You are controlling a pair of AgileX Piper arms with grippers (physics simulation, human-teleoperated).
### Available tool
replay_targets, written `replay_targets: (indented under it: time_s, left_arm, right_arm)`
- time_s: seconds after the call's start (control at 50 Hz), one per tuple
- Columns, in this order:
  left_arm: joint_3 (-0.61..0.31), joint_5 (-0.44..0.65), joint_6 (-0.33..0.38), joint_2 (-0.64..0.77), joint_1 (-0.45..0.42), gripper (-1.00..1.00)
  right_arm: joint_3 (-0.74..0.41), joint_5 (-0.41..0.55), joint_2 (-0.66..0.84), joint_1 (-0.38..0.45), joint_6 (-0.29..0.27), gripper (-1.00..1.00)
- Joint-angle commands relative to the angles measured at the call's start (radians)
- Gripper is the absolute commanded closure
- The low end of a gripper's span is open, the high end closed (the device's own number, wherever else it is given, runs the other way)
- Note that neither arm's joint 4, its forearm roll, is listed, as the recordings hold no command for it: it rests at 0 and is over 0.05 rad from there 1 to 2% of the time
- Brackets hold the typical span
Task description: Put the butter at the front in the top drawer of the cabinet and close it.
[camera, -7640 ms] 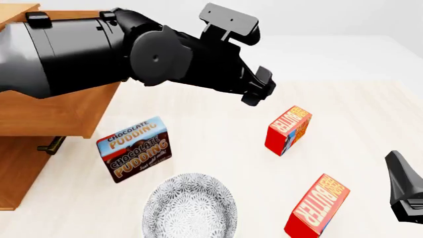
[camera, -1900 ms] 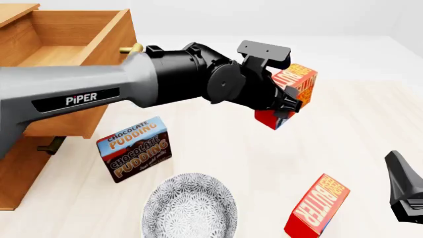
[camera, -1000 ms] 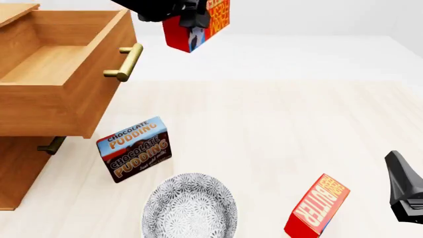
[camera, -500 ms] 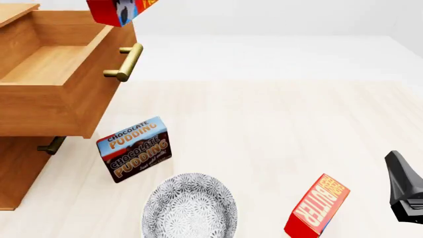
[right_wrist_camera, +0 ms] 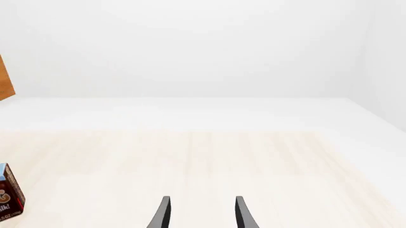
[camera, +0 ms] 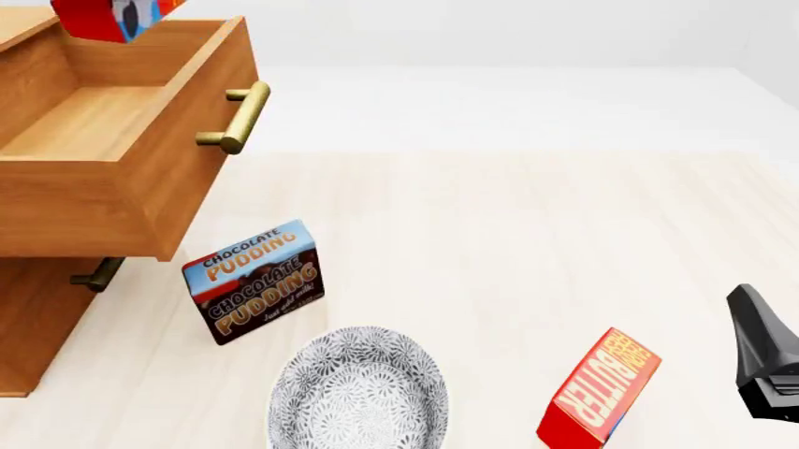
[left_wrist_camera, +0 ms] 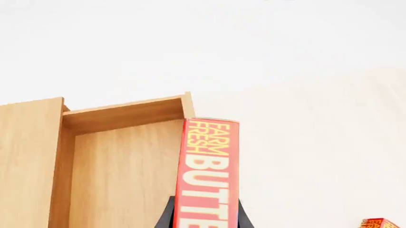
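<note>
A red butter carton (left_wrist_camera: 208,171) hangs in the air with my left gripper (left_wrist_camera: 206,221) shut on its upper end, one black finger on each side. Only its lower part (camera: 107,17) shows at the top left corner of the front view, above the pulled-out top drawer (camera: 112,122) of the wooden cabinet (camera: 37,318). In the left wrist view the drawer's bare floor (left_wrist_camera: 120,175) lies under and beside the carton. A second butter carton (camera: 600,388) stands tilted on the table near the front right. My right gripper (right_wrist_camera: 201,213) is open and holds nothing, low at the right edge.
A chocolate pudding box (camera: 254,281) stands on the table beside the cabinet. A patterned grey bowl (camera: 359,393) sits near the front edge. The drawer's brass handle (camera: 238,117) sticks out towards the table's middle. A lower drawer handle (camera: 94,274) shows under the open drawer.
The held butter carton has travelled up and leftward, from the top middle of the front view to above the open drawer. The right gripper and the things on the table have not moved.
</note>
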Motion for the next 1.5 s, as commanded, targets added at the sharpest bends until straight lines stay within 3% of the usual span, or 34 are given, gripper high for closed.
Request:
replay_targets:
  time_s: [0.02,0.74,1.5]
  left_arm:
    - [0.046,0.001,0.018,-0.069,0.071,1.0]
    - [0.163,-0.023,-0.004,-0.122,0.233,1.0]
    - [0.38,-0.251,-0.026,-0.092,0.272,1.0]
  right_arm:
    - [0.001,0.0,-0.001,0.0,0.0,-1.0]
    - [0.001,0.0,0.0,0.0,-0.001,-1.0]
    - [0.001,-0.001,-0.001,0.0,-0.001,-1.0]
